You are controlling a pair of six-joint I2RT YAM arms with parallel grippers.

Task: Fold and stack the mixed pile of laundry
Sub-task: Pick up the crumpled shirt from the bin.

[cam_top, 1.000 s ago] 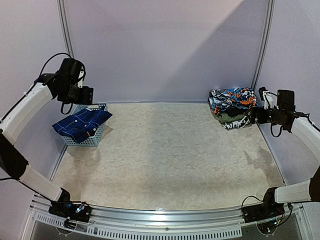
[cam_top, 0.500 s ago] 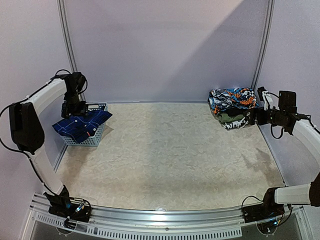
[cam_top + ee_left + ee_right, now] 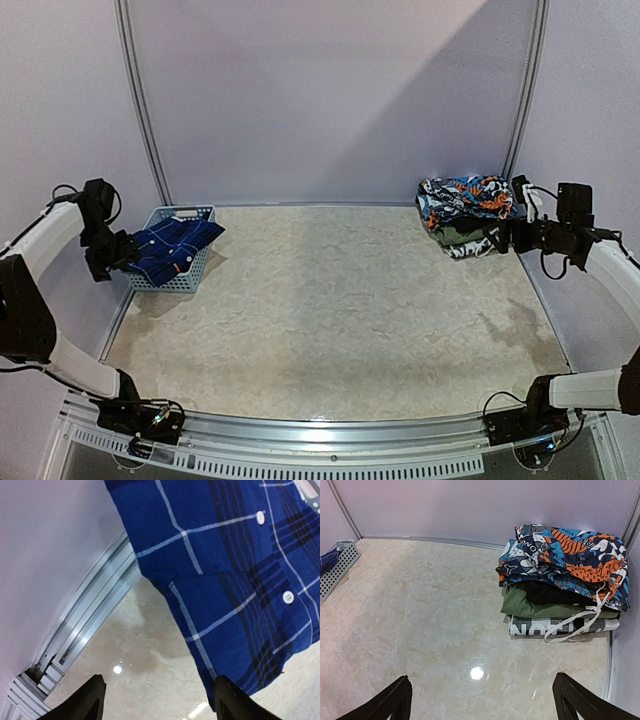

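A blue-and-black plaid shirt (image 3: 170, 245) lies in a light-blue slotted basket (image 3: 192, 276) at the far left and drapes over its rim. My left gripper (image 3: 122, 256) sits low at the basket's left side, open. In the left wrist view the shirt (image 3: 235, 580) hangs just ahead, its lower edge beside the right finger of the left gripper (image 3: 160, 700), nothing between the fingers. At the far right stands a stack of folded garments (image 3: 465, 215), patterned orange-and-blue shorts on top. My right gripper (image 3: 510, 232) is open beside it, the stack (image 3: 565, 575) ahead of the right gripper (image 3: 482, 695).
The marbled table top (image 3: 330, 310) spreads between basket and stack. Walls close the back and both sides. A metal frame rail (image 3: 90, 615) runs along the left edge beside the basket. The basket's corner (image 3: 337, 562) shows far left in the right wrist view.
My left arm has swung down and leftward, from above the basket to low beside its left side, facing the shirt. The right arm has barely moved.
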